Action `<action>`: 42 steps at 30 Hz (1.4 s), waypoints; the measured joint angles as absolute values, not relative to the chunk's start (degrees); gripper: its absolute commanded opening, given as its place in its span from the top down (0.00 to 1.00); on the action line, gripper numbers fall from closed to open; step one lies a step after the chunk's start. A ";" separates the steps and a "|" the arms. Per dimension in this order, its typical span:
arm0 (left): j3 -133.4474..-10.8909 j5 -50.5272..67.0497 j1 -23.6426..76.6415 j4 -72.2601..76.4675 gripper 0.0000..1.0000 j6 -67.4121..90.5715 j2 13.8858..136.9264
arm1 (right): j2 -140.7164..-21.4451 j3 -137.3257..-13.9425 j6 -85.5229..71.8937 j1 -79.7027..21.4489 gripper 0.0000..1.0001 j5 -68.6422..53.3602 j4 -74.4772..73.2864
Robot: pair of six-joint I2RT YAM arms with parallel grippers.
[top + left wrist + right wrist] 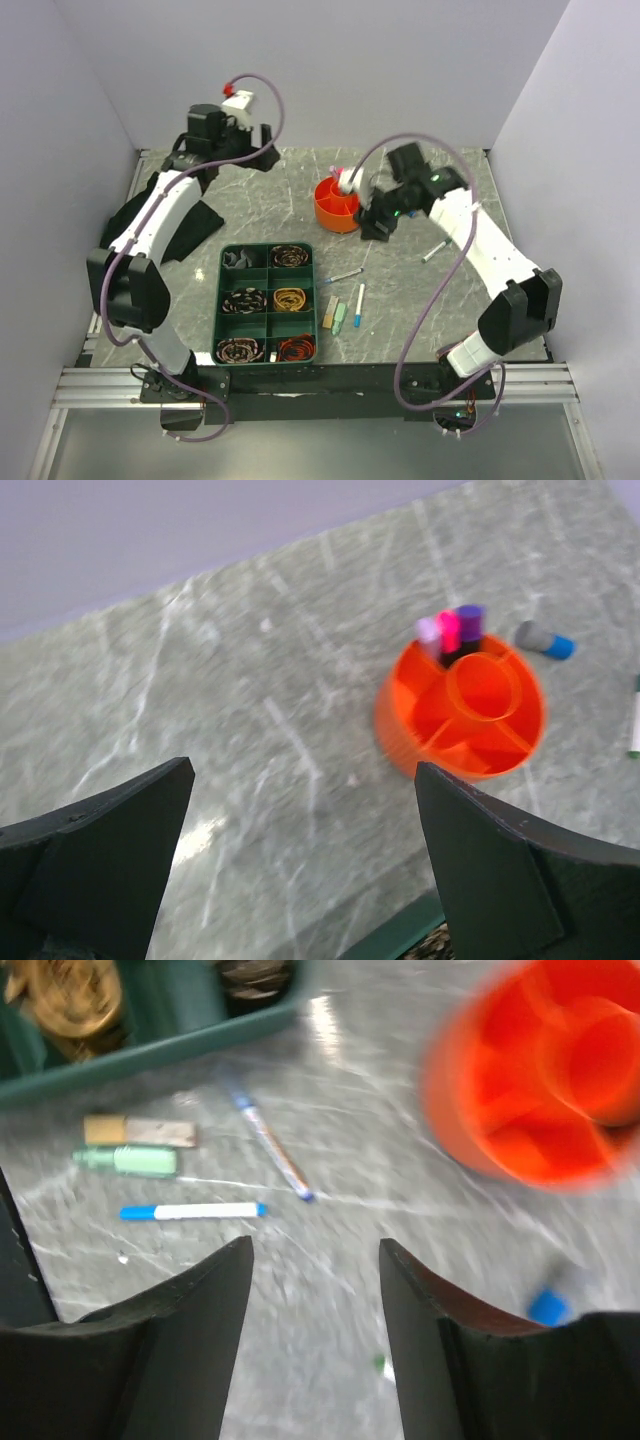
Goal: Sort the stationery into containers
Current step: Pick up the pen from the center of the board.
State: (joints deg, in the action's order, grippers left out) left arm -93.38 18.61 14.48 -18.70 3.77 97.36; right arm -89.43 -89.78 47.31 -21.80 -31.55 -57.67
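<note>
- Right wrist view: the right gripper (315,1260) is released. Its two dark fingers stand apart, with only bare table (330,1320) between them and nothing grasped.
- Close to one finger in this view, a blue-capped piece (548,1305) lies on the table, blurred and apart from the pot.
- Beyond the fingers sits the orange pot (540,1080), blurred by motion. Its central tube and divided sections are seen from above.
- Four loose items lie apart from the pot: a thin pen (270,1145), a blue-and-white marker (190,1211), a green block (130,1160) and a beige block (140,1130). The two blocks lie side by side.
- Past these items is the rim of a green tray (150,1050), with coiled bands (60,995) in its compartments.
- Left wrist view: the left gripper (303,780) is released, with its fingers at full spread and bare table between them.
- From this view the pot stands well beyond the fingers. A pink-capped pen (450,630) and a purple-capped pen (470,620) stand upright in one outer section.
- Top external view, pot: it sits at the far centre of the table, with the right gripper close beside its near right side. Whether they touch cannot be told.
- Top external view, left gripper: it hangs far left, well apart from the pot.
- Top external view, loose items: the blocks, thin pen and marker lie nearer than the pot, just right of the tray. A white marker (433,252) lies alone further right.
</note>
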 measured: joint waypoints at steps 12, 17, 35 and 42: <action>-81.34 19.20 8.36 -16.95 0.01 4.75 88.44 | -96.77 -76.16 58.00 -34.04 0.55 -29.74 -49.65; -78.78 19.07 6.94 -16.67 0.01 4.75 83.99 | -99.31 -75.68 59.92 -35.35 0.55 -29.36 -45.67; -76.07 18.57 3.64 -16.95 0.01 4.80 82.50 | -105.08 -73.01 66.87 -37.82 0.56 -28.01 -39.86; -76.07 18.57 3.49 -16.93 0.01 5.15 82.50 | -106.08 -71.77 66.96 -39.68 0.56 -24.38 -37.78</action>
